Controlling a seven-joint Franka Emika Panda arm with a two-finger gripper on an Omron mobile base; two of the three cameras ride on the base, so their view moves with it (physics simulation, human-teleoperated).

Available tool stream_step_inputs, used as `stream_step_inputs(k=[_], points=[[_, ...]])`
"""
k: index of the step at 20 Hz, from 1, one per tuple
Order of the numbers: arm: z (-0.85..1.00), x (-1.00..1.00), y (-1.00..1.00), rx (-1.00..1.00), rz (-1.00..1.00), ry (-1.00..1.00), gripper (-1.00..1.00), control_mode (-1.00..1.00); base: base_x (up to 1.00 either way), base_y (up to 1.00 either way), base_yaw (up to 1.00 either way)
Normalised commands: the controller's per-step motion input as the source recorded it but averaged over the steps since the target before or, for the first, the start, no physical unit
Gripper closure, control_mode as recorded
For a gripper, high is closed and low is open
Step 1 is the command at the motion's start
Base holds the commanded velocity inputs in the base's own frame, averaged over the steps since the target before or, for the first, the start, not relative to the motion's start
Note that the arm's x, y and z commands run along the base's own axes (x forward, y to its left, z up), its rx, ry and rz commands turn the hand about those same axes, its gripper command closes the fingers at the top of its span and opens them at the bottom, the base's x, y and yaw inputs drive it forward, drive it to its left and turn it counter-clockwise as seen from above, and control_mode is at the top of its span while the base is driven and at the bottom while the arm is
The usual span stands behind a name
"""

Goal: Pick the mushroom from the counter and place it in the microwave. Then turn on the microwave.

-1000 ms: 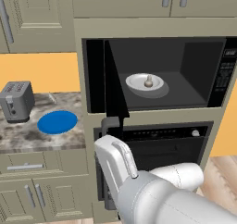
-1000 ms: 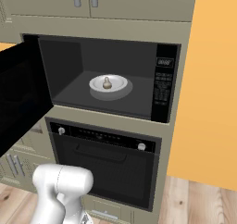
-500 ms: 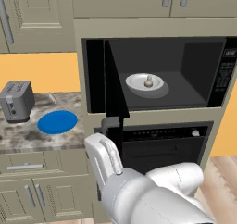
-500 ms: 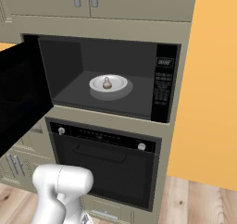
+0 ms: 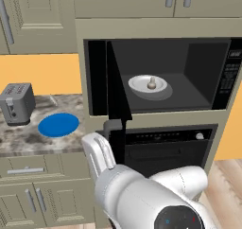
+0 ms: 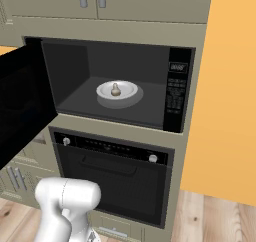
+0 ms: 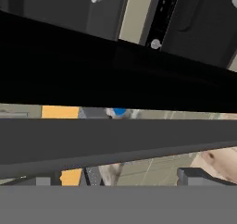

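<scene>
A: What is hard to make out around the microwave [image 6: 115, 81]?

B: Its open door [image 6: 22, 103] swings out to the left of the cavity. In the left base view the door is seen edge-on and hides the cavity's left wall. In the hand view the door's black slab [image 7: 115, 75] and a grey bar [image 7: 115, 140] cross the frame, so little behind them can be read.

A: And the gripper?

B: Its two dark finger tips [image 7: 199, 176] sit low in the hand view, well apart, with nothing between them; the gripper [image 7: 120, 179] is spread wide. In the left base view the white arm [image 5: 137, 190] covers the lower part of the oven below the microwave.

A: Where is the mushroom?

B: The mushroom [image 6: 115, 90] stands on the white turntable plate [image 6: 127, 92] inside the microwave, near the cavity's middle.

A: What else is nearby?

B: Left of the microwave, on the counter [image 5: 23, 138], lie a blue plate [image 5: 58, 125] and a grey toaster [image 5: 16, 103]. Directly below the microwave is a black oven [image 6: 120, 181].
</scene>
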Motion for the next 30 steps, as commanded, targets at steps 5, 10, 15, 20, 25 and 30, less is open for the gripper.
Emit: stream_step_inputs(k=[5, 10, 15, 20, 25, 30], points=[[-0.31, 0.19, 0.09, 0.01, 0.0, -0.13, -1.0, -1.0, 0.0, 0.0, 0.0], [-0.29, 0.09, 0.05, 0.01, 0.0, -0.17, -1.0, -1.0, 0.0, 0.0, 0.0], [-0.28, 0.14, 0.0, 0.04, 0.0, -0.1, -1.0, -1.0, 0.0, 0.0, 0.0], [-0.28, 0.21, 0.0, 0.05, 0.0, -0.05, -1.0, -1.0, 0.0, 0.0, 0.0], [-0.27, 0.23, 0.0, 0.06, 0.0, -0.05, -1.0, -1.0, 0.0, 0.0, 0.0], [-0.23, 0.1, -0.01, 0.05, 0.0, -0.07, -1.0, -1.0, 0.0, 0.0, 0.0]])
